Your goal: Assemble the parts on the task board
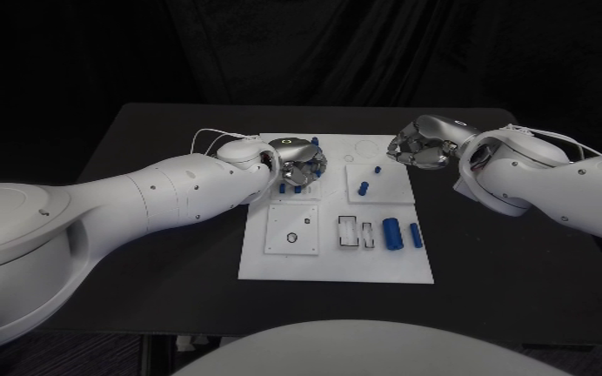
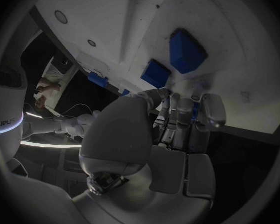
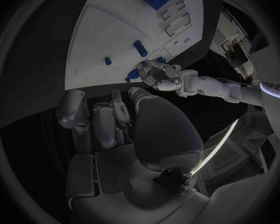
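The white task board [image 1: 329,263] lies mid-table. My left hand [image 1: 298,160] hovers low over its far left corner, fingers curled; a bit of blue shows between the fingertips [image 2: 196,109], but I cannot tell whether it is held. Two blue blocks [image 2: 187,50] lie on the board just in front of those fingers, on the side nearer me. My right hand [image 1: 420,143] hangs curled over the far right corner with nothing in it. Two blue cylinders [image 1: 391,234] lie side by side near the right edge. Small blue pegs [image 1: 363,188] stand in the far right panel. The left hand [image 3: 157,74] also appears in the right wrist view.
Two rectangular slots [image 1: 348,231] and a square panel with a round hole [image 1: 291,237] sit in the board's near half. Black table [image 1: 150,254] surrounds the board, with a dark curtain behind.
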